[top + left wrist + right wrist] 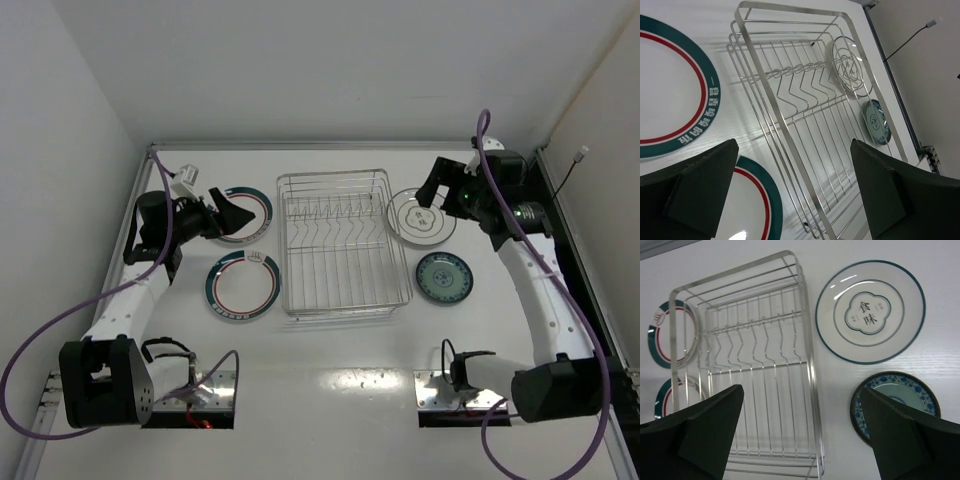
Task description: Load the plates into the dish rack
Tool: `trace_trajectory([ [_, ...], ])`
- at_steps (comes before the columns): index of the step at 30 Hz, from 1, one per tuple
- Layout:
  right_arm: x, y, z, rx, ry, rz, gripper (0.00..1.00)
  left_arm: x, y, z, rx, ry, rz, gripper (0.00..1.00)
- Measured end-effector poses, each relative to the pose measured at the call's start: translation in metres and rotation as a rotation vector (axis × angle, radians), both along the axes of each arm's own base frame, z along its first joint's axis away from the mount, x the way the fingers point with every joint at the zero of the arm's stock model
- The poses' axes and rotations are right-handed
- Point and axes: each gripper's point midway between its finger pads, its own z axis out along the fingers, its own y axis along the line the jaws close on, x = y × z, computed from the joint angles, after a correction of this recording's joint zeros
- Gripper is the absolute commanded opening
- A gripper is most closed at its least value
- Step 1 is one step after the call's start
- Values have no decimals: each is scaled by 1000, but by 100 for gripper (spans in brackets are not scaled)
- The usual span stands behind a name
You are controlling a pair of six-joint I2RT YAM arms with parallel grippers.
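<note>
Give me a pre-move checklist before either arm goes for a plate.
1. Left claw open and empty: ok.
2. Right claw open and empty: ok.
3. Dish rack empty, prongs unobstructed: ok.
4. All four plates lying flat and apart from each other: far red-ringed plate, near red-ringed plate, pale ringed plate, small patterned plate: ok.
5. Left claw height above the far red-ringed plate: cannot tell.
6. Room under the plate rims for a finger: cannot tell.
</note>
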Motion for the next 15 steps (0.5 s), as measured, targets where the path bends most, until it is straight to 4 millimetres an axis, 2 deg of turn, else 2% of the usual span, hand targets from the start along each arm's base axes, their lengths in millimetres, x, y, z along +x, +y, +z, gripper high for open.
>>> trace_trajectory([
  [6, 7, -30, -21, -6, 71, -86, 100, -2, -3, 2, -4, -8, -22, 94],
  [9, 17, -55, -38, 51, 111, -128, 100, -2, -4, 3, -7, -14, -30, 94],
  [11, 24, -77, -53, 121, 134, -167, 100, -2, -4, 3, -8, -15, -34, 94],
  [15, 33, -115, -104, 315, 204, -251, 100, -3, -5, 4, -10, -15, -37, 95],
])
